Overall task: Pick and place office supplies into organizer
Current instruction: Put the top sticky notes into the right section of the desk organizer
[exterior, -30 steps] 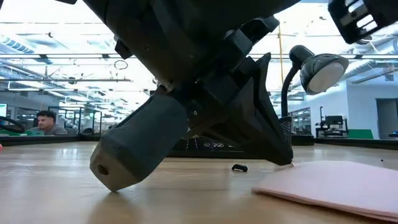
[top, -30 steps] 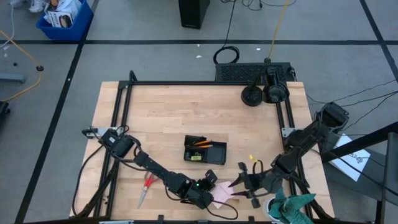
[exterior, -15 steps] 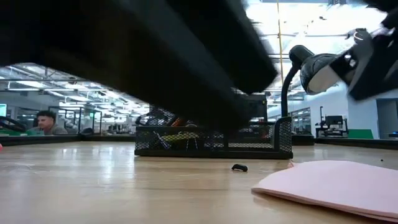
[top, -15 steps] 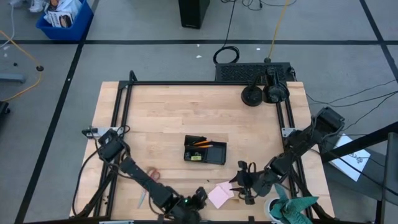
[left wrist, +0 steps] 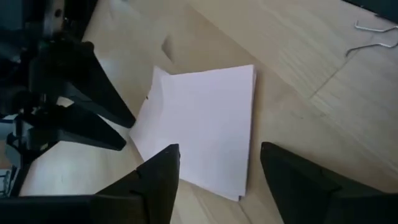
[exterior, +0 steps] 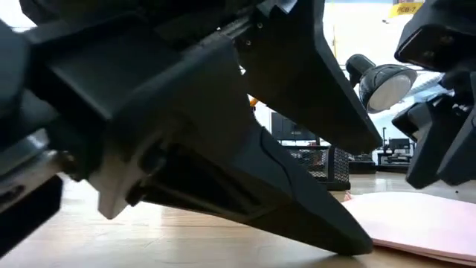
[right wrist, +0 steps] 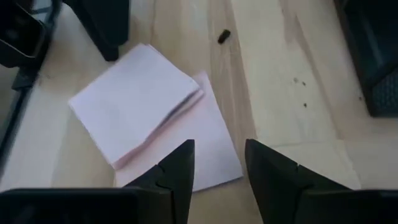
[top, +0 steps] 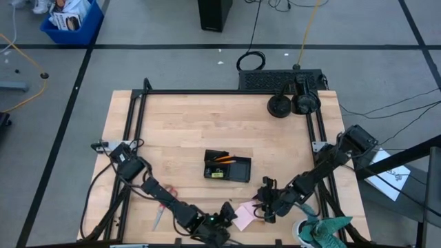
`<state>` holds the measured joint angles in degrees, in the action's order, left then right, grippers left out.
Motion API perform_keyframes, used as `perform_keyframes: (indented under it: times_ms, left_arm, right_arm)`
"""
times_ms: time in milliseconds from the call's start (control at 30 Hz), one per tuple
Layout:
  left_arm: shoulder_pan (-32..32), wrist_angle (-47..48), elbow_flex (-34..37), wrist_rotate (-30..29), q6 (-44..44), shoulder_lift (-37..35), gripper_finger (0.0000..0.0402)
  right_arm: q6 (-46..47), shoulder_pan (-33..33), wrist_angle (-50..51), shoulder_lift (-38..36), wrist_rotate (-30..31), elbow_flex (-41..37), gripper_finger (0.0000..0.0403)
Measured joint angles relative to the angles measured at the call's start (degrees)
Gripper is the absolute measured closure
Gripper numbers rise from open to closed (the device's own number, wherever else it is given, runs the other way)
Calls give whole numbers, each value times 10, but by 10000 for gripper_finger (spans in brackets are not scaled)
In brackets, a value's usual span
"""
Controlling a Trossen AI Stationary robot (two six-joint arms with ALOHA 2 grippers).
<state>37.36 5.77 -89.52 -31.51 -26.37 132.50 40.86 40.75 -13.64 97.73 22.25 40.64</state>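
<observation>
Looking down, your pink sticky-note pad lies near the table's front edge, between both grippers. Left wrist: left gripper spread open over it. Right wrist: right gripper parted, empty. It's light, probably floppy; pinch one edge.

The wooden table holds a few things; the pink sticky-note pad lies flat on it, just in front of the left gripper's fingers; the same pad sits just ahead of the right gripper's fingers too; a tiny black binder clip lies past the pad; the black organizer sits mid-table; red-handled scissors lie near the left arm; a black desk lamp stands at the far corner.
</observation>
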Motion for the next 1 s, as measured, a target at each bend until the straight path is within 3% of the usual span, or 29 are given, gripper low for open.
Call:
perform_keyframes:
  times_ms: [600,1000]
  left_arm:
    - [-47,-29,2,1,16,3,250]
    - [-57,-26,2,-1,34,3,261]
  right_arm:
    - [-17,2,-61,43,-30,0,273]
    - [-44,2,-63,41,-45,0,273]
